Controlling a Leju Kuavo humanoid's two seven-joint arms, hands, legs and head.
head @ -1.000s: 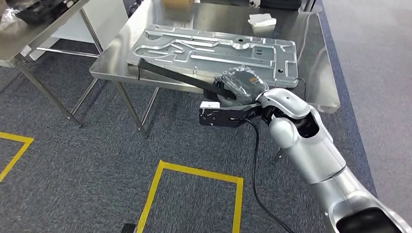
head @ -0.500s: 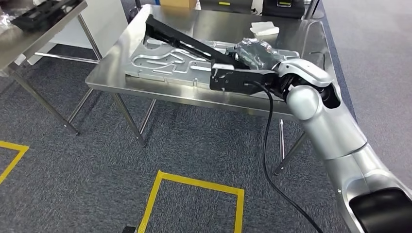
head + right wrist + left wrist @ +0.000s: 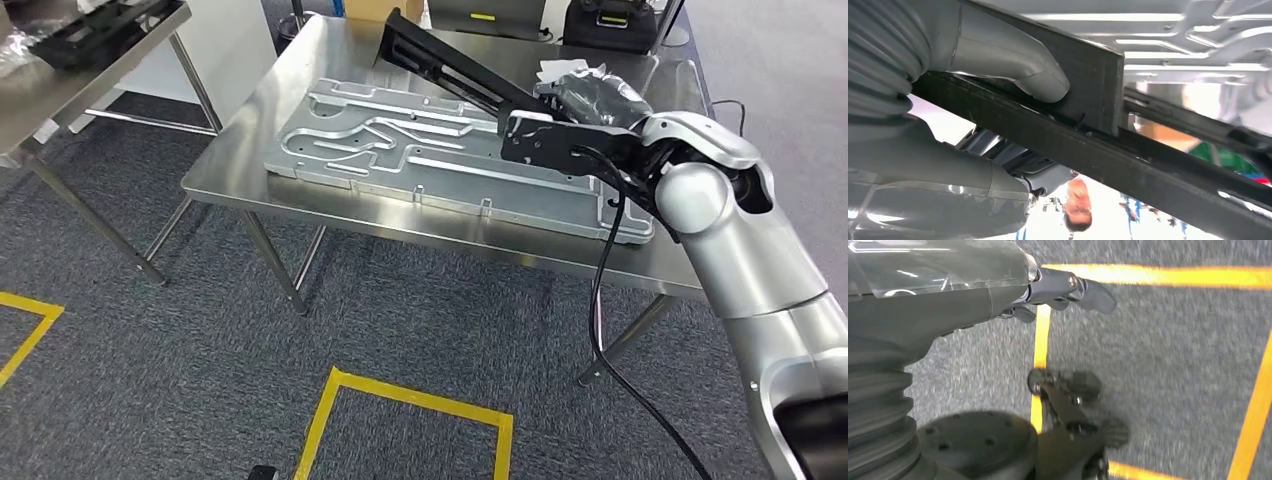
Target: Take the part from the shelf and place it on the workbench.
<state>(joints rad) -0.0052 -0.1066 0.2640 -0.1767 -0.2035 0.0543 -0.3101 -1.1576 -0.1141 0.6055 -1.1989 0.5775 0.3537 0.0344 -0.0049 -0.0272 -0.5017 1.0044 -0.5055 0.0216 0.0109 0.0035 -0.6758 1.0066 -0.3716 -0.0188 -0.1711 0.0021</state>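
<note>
Right robot hand [image 3: 590,100] grips the black part [image 3: 440,62], apparently firmly.

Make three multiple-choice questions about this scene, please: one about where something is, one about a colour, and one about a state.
1. Where is the large grey metal plate?
A. flat on the steel workbench
B. on the carpet
C. leaning on a wall

2. What colour are the tape lines on the carpet?
A. white
B. yellow
C. red

3. What is the right hand doing?
A. hanging open beside the leg
B. pressing flat on the carpet
C. holding the long black part above the workbench

Answers:
1. A, the head view shows the plate lying flat on the workbench top.
2. B, the lines are yellow in the head view and in the left wrist view, where the left hand hangs over the floor.
3. C, the right wrist view shows the thumb wrapped over the black part.
</note>
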